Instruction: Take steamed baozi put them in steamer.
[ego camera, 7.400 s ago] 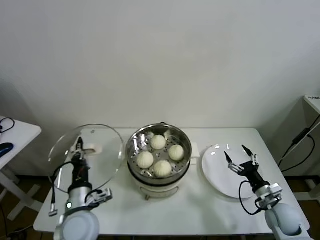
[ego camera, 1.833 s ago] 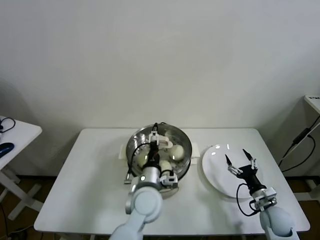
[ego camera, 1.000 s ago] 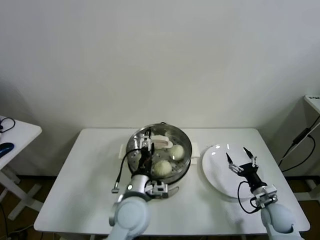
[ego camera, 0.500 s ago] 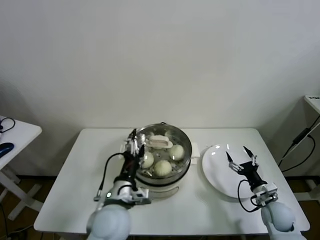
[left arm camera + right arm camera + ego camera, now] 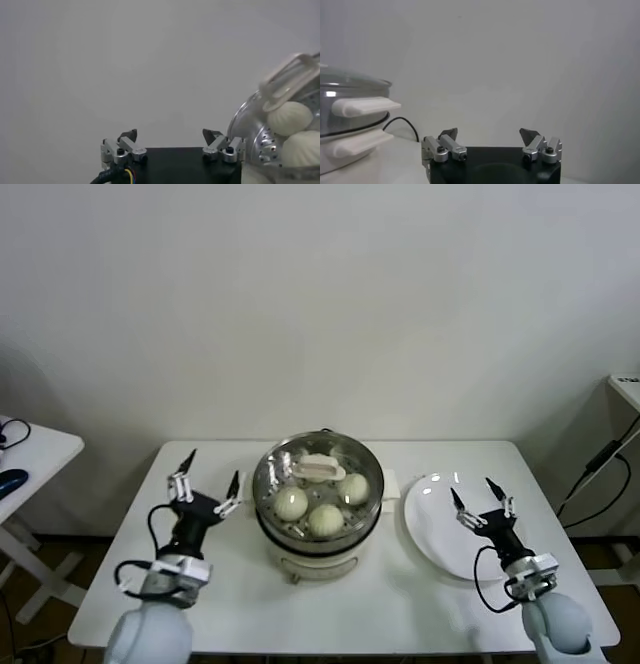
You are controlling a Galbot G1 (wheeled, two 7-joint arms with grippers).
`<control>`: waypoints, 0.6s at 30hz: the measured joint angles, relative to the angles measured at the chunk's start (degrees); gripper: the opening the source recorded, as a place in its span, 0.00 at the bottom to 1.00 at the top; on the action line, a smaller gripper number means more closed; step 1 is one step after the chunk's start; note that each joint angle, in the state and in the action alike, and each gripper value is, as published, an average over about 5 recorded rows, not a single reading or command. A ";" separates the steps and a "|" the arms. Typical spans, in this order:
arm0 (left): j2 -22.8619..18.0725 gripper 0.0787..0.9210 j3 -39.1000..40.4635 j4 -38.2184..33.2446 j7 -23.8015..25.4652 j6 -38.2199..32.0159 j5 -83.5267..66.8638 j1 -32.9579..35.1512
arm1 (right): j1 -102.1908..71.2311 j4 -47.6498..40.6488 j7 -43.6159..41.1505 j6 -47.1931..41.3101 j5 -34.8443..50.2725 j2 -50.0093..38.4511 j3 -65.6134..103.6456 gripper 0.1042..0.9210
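The steamer (image 5: 268, 529), a shiny steel pot on a cream-white base, stands mid-table with a round glass lid (image 5: 318, 469) on it. Three steamed baozi (image 5: 325, 520) show through the lid on the perforated tray; the lid's white handle hides whatever lies beneath it. My left gripper (image 5: 205, 480) hangs open and empty just left of the pot. In the left wrist view the left gripper (image 5: 171, 136) has the steamer (image 5: 260, 145) and baozi (image 5: 290, 116) beside it. My right gripper (image 5: 482, 492) is open and empty above the white plate (image 5: 435, 529).
The white table (image 5: 380, 604) carries the pot and the plate. A small side table (image 5: 30, 446) stands at the far left, and a black cable (image 5: 600, 474) hangs at the far right. The right wrist view shows the right gripper (image 5: 489, 134) and the steamer's handles (image 5: 365, 106).
My left gripper has let go of the lid's handle and drawn back leftward off the steamer, leaving the glass lid on the pot. The right arm has stayed in place.
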 measured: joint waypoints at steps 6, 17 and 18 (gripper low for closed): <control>-1.72 0.88 -4.87 2.87 -1.00 -5.12 -14.40 2.87 | -1.05 0.77 0.24 0.26 1.70 0.03 -0.12 0.88; -3.99 0.88 -9.48 8.71 0.33 -14.12 -28.33 7.29 | -3.38 2.57 2.94 0.81 3.11 -0.91 -0.55 0.88; -4.09 0.88 -9.66 9.17 0.53 -14.81 -29.13 7.56 | -3.63 2.72 3.31 0.88 3.12 -0.94 -0.62 0.88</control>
